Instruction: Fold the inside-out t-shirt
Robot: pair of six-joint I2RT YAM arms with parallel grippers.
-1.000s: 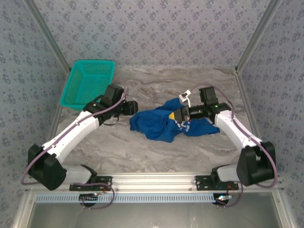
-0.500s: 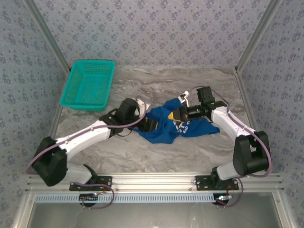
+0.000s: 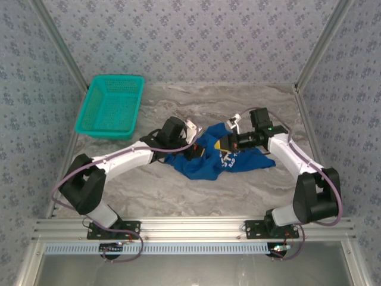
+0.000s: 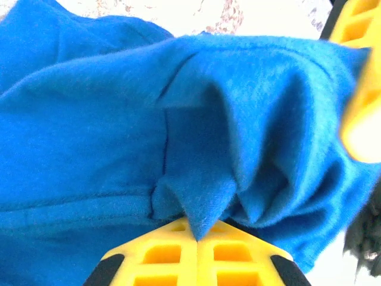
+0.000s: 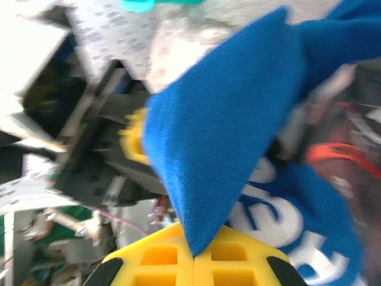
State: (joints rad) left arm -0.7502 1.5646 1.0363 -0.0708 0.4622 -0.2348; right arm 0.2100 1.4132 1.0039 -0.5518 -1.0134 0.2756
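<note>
Inside-out t-shirt [image 3: 205,165] is lying bunched on the worktop [image 3: 178,190], royal blue, pale lettering showing just beside the right pincer [image 3: 221,145]. Left pincer [image 3: 194,152] and right pincer are each clenching a fold.

We count one inside-out t-shirt [image 3: 203,165], one teal basket [image 3: 110,107] left of it, one table [image 3: 178,190] beneath it, and two arms flanking it: left arm [image 3: 119,162], right arm [image 3: 287,152].
</note>
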